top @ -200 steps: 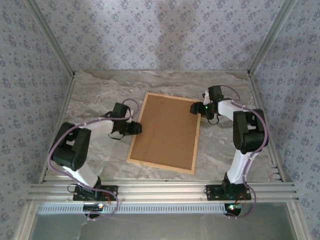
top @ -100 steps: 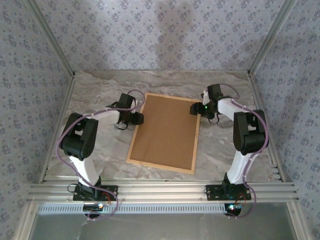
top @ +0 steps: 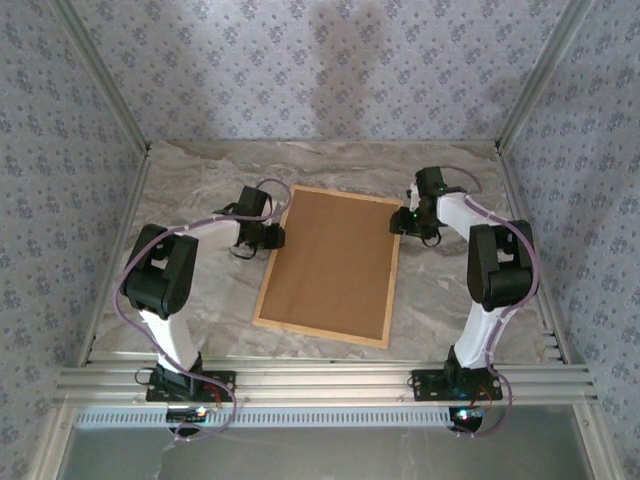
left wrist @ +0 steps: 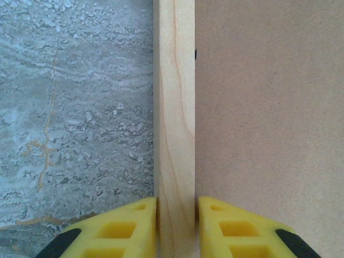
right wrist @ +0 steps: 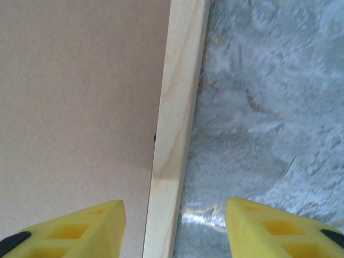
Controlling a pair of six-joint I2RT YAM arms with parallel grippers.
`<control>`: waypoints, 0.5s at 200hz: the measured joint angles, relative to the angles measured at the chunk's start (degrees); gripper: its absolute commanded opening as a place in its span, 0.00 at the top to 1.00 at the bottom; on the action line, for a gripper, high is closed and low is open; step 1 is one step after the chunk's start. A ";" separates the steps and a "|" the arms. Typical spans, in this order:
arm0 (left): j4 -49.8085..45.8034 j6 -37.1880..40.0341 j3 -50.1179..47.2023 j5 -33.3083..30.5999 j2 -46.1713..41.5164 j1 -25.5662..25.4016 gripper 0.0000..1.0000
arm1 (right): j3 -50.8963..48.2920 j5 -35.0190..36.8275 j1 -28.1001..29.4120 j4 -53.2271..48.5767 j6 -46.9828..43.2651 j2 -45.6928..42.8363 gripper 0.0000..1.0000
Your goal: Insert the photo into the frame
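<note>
Marbled grey tabletop point(top: 440, 290), walled in flowered wallpaper point(top: 300, 70), carried the frame point(top: 320, 334) lying flat in the middle between both arms. The left gripper point(top: 278, 237) point(left wrist: 176, 207) straddled its left rail with both yellow fingers point(left wrist: 123, 226) pressed against the wood, gripping it, while the right gripper point(top: 397, 222) point(right wrist: 174, 212) straddled the right rail spread wide, neither finger touching. A plain brown backing board point(top: 330, 265) filled the thin, pale natural-wood frame.

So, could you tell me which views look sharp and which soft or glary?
Left wrist: sharp, grain of the frame and veining of the table crisp. Right wrist: soft, glare on the table. Top external: evenly lit, faint shadow on the back wall.
</note>
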 measured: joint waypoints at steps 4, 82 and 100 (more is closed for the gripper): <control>0.00 -0.07 0.00 0.04 0.00 0.02 0.76 | 0.52 0.24 0.00 -0.17 0.00 0.39 0.52; 0.31 -0.68 -0.15 1.31 0.02 0.66 0.76 | 7.08 3.54 -0.11 -3.26 0.00 6.29 0.57; 0.39 -0.83 -0.15 1.60 0.09 0.74 0.76 | 7.65 3.96 -0.09 -3.58 0.00 7.28 0.58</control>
